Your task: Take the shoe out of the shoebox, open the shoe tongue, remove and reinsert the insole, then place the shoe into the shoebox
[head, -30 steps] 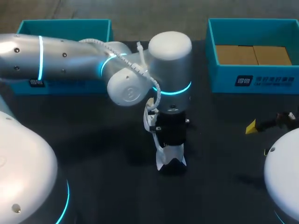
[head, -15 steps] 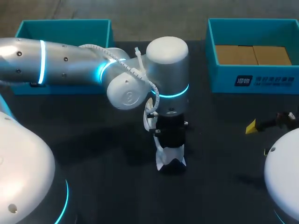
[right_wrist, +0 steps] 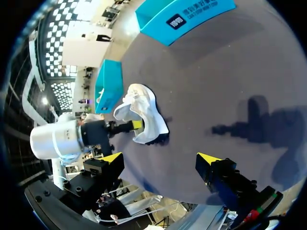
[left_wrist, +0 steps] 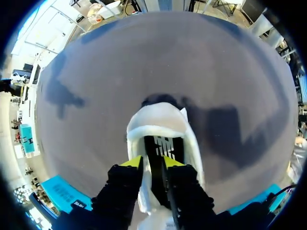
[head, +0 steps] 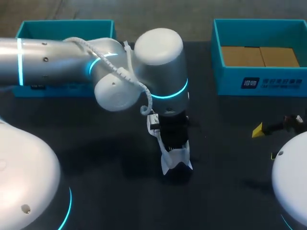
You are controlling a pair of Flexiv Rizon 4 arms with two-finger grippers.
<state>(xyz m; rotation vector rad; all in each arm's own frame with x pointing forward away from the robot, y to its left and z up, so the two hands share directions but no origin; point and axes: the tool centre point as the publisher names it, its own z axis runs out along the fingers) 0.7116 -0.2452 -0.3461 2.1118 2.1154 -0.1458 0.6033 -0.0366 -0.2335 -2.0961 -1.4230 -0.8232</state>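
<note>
The white shoe (head: 175,162) sits out on the dark counter (head: 110,191) near its middle, well apart from both teal shoeboxes. The left arm (head: 57,60) comes in from the side and bends down over the shoe, so in the head view its wrist hides most of the upper. Seen from the left wrist, the left gripper (left_wrist: 153,163) is at the shoe's opening. Its jaws are drawn narrow and pinch a strip of the shoe's white and black material between the yellow tips. Just ahead of the tips lies the dark insole (left_wrist: 160,143), with a pale mark on it, ringed by the white padded collar. From the right wrist view the shoe lies on its dark sole, with loose white flaps flared at the opening beside the left arm's yellow tip. The right gripper (right_wrist: 159,158) hangs high over the counter near the right edge, well away from the shoe. Its jaws are spread wide and hold nothing. The left shoebox (head: 67,26) stands at the far left, partly hidden behind the left arm. The right shoebox (head: 261,81) stands at the far right and has brown cardboard (head: 259,56) lying inside it.
</note>
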